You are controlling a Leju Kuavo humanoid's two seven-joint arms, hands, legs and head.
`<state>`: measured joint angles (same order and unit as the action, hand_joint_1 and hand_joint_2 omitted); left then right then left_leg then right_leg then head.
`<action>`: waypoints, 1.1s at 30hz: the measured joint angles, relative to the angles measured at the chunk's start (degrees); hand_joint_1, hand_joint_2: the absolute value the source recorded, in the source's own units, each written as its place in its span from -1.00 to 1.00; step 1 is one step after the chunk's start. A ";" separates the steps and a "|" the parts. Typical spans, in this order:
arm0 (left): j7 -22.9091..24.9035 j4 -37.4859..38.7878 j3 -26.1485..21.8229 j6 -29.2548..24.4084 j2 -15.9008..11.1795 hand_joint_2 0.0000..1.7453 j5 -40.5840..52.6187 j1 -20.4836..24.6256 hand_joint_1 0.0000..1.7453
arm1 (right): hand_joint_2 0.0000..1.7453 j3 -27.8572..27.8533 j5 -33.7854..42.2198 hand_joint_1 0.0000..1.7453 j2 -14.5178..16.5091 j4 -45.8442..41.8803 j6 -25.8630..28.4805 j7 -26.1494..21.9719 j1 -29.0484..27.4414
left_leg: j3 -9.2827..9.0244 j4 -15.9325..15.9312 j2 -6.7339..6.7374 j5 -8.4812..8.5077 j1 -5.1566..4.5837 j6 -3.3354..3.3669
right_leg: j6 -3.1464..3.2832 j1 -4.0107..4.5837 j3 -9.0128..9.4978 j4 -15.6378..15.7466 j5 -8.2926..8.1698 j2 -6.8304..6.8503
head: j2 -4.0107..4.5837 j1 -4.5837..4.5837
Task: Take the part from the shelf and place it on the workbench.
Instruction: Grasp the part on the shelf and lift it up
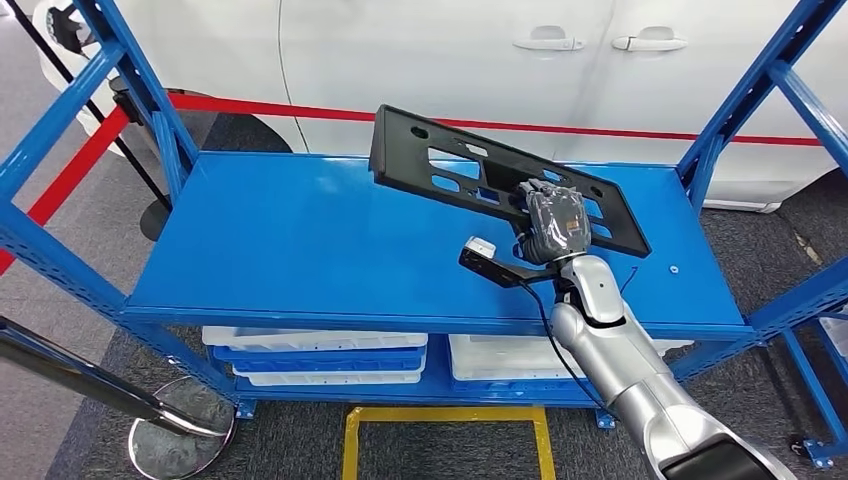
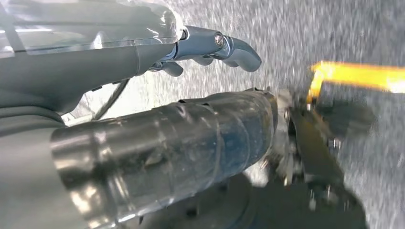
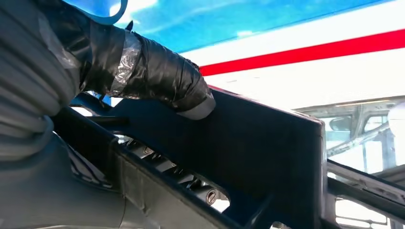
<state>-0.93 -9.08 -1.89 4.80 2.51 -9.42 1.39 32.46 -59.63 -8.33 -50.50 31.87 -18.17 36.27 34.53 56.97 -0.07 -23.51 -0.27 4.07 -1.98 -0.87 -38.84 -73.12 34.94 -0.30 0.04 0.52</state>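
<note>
A white car [image 1: 450,60] stands behind a red barrier tape [image 1: 300,110], and in front of it a blue shelf [image 1: 300,240] spans most of the head view, its top deck broad and flat between slanted blue uprights. Over the right half of that deck is the part [image 1: 440,160], a long black plastic panel with cut-out openings; its long axis runs from the far centre of the deck toward the near right, and its far end looks tilted up off the blue surface, though whether the near end touches the deck cannot be told. The right hand [image 1: 555,222] grips the panel just right of its middle: in the right wrist view a taped dark thumb [image 3: 157,78] presses on the panel's face, with the rest of the hand beneath the edge. The part therefore extends to both the left and the right of that hand, most of its length unsupported, so it is likely to sag or swing as it is carried off. The left hand [image 2: 210,47] hangs by the robot's side over grey floor, fingers loosely curled and holding nothing. On the lower level sit white and blue trays [image 1: 320,355], their contents hidden.
</note>
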 joint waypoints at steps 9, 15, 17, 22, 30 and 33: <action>0.79 -0.01 -0.07 0.27 0.02 -1.00 -0.10 0.08 -1.00 | 1.00 0.00 0.05 1.00 -0.80 -5.91 -0.93 -0.35 -0.84 | 2.34 2.32 -0.26 0.56 -0.10 -2.21 | 1.37 0.05 6.64 13.26 -6.86 0.02 | 0.00 0.02; 1.08 -0.02 -0.49 0.13 0.14 -1.00 -0.75 0.09 -1.00 | 1.00 0.02 0.02 1.00 0.78 -8.58 -3.11 -0.10 0.62 | 7.16 16.07 -0.25 -9.77 0.61 -3.96 | 3.43 -0.21 3.39 13.42 -9.64 0.31 | 0.00 0.09; 1.55 -0.02 -0.49 0.36 0.14 -1.00 -0.57 0.33 -1.00 | 1.00 0.04 -0.05 1.00 1.38 -9.10 -3.72 0.20 1.31 | 6.12 17.63 -0.24 -9.47 0.71 -4.05 | 3.24 -0.18 2.02 13.11 -10.47 0.38 | 0.00 0.09; 1.16 -0.10 -0.51 1.03 0.00 -1.00 -0.35 0.60 -1.00 | 1.00 0.04 -0.15 1.00 1.60 -10.94 -3.80 1.02 2.01 | -4.74 2.22 -0.34 -6.16 0.37 -3.19 | 2.00 -0.09 0.32 12.88 -12.40 0.63 | 0.00 0.06; 7.46 -7.70 -0.20 4.20 3.33 -1.00 0.57 4.18 -1.00 | 1.00 0.04 -1.94 1.00 3.47 -8.66 -3.39 3.20 3.56 | -0.63 0.37 -0.13 -0.97 0.29 -0.70 | 0.14 -0.07 -3.54 1.12 -2.89 0.31 | 0.00 -0.13; 8.64 -10.14 -0.02 5.29 3.81 -1.00 -0.05 4.71 -1.00 | 1.00 0.04 -1.79 1.00 4.23 -7.55 -3.40 2.95 4.11 | 1.98 1.21 -0.02 0.45 0.25 -0.86 | 0.02 -0.09 -0.75 0.06 -4.17 0.33 | 0.00 -0.13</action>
<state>7.71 -19.21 -1.91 10.09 6.32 -9.47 6.10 32.50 -61.41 -4.10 -58.05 28.47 -15.23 40.39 36.51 58.18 -0.09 -23.06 -0.02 3.22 -1.96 -0.95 -39.58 -73.06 30.76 0.03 0.04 0.39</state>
